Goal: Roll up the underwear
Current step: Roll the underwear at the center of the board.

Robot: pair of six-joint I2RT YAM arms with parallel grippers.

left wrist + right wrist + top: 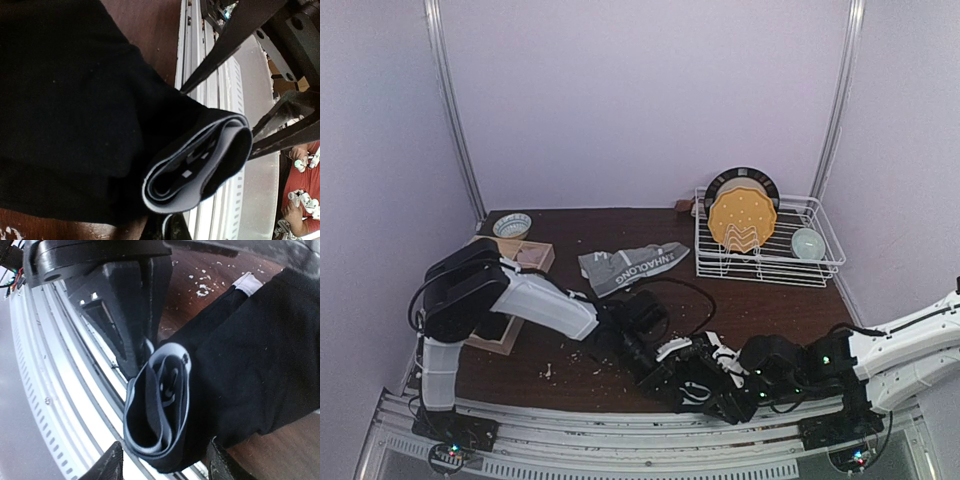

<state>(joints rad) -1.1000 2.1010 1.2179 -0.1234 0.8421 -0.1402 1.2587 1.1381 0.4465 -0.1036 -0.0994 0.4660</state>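
A black underwear [695, 392] lies at the table's near edge, rolled up, its light grey waistband coiled at the roll's end [200, 170] [157, 405]. My left gripper [665, 365] [170, 226] is shut on the edge of this roll; its dark fingers [137, 315] come down onto it in the right wrist view. My right gripper [728, 385] [167, 467] is open, one finger on each side of the roll's end, the left one clear of the cloth. A grey underwear with a white-lettered waistband [632, 265] lies flat at mid-table.
A white wire dish rack [820, 262] at the back right holds an orange plate [742, 220] and a small bowl [808, 243]. Another bowl [512, 224] and a wooden box [525, 255] sit back left. Crumbs [570, 362] dot the brown table. A metal rail [620, 440] runs along the near edge.
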